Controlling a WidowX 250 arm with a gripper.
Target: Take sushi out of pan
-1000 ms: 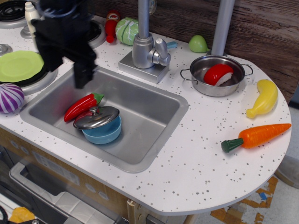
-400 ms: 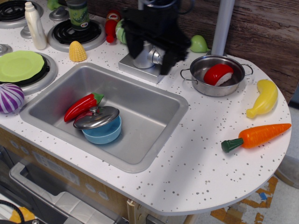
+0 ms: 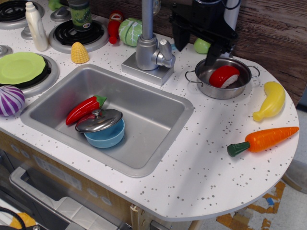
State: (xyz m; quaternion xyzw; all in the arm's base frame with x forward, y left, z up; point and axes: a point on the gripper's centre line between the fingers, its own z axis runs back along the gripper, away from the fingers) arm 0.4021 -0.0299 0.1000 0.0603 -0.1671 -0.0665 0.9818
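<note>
My gripper (image 3: 196, 48) hangs up high, just behind the pan (image 3: 222, 87), and its two black fingers (image 3: 212, 53) are spread wide with nothing between them. The sushi (image 3: 224, 76) lies inside the pan, tipped a bit, red top to the left and white rice to the right. I have not touched it yet. My hand sits more to the left than the sushi does, so if I go straight down I think one finger could hit the pan's edge or its thin handle and shove the whole pan. The pan looks light and shiny, so I guess it would slide easy on the counter (image 3: 206, 143). The sushi top is round and glossy, so it may slip out if I pinch it too high or only by one end. It leans on the pan wall too, so a finger might not fit down that side. If I squeeze the pan wall along with the sushi, the pan could come up with it. The tap (image 3: 149, 48) stands close on the left and a green pear (image 3: 203, 46) sits right under my hand, so a careless move could bump those. The banana (image 3: 271, 100) and carrot (image 3: 264, 140) lie near where I might want to drop the sushi.
</note>
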